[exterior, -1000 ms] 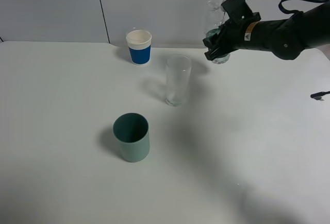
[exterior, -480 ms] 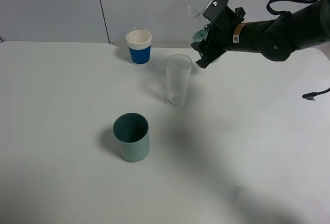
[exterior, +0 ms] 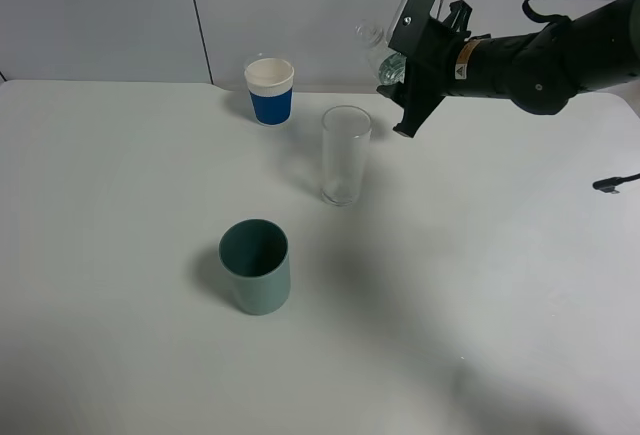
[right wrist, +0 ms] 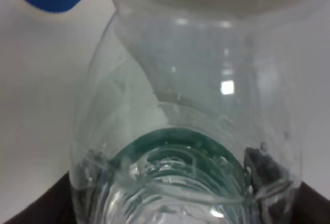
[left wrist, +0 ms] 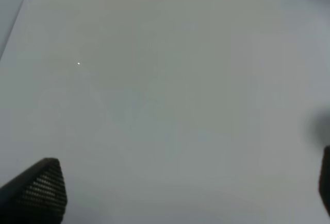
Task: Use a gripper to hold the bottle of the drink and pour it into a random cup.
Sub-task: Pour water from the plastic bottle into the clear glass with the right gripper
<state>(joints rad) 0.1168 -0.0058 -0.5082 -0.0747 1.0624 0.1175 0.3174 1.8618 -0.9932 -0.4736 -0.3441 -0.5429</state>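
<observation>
My right gripper is shut on the bottle, holding it in the air. The bottle is clear with a green label and leans with its neck up and to the left. It hangs just right of and above the rim of the cup, a tall clear glass standing mid-table. In the right wrist view the bottle fills the frame, with dark fingers at its sides. My left gripper is open over bare table, one mesh-faced fingertip showing. It is out of the exterior view.
A blue-and-white paper cup stands at the back, left of the glass. A teal cup stands nearer the front. A black cable end lies at the table's right edge. The wall runs behind the table.
My right arm has carried the bottle left, from behind the glass on the right to beside its rim. The bottle now tilts more to the left.
</observation>
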